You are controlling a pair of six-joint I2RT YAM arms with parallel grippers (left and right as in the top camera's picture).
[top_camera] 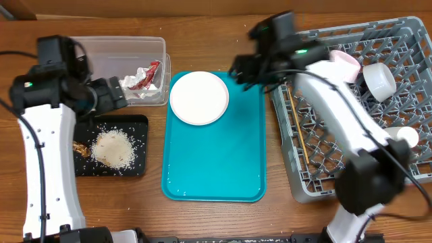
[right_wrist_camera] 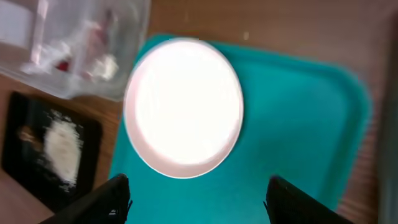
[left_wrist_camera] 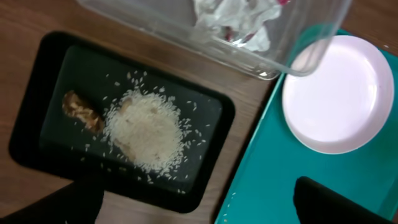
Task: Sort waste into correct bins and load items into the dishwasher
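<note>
A flat teal tray [top_camera: 216,158] with rounded corners is lying near the middle of the wooden counter [top_camera: 209,47], its long sides running from the far edge toward the near edge. Its glossy surface is catching a soft sheen of light, and brown wood grain is showing on every side of it.

The wooden table [top_camera: 202,34] carries a clear tub [top_camera: 101,50], black tray [top_camera: 135,123], teal tray [top_camera: 216,162] and grey dish rack [top_camera: 314,172].
</note>
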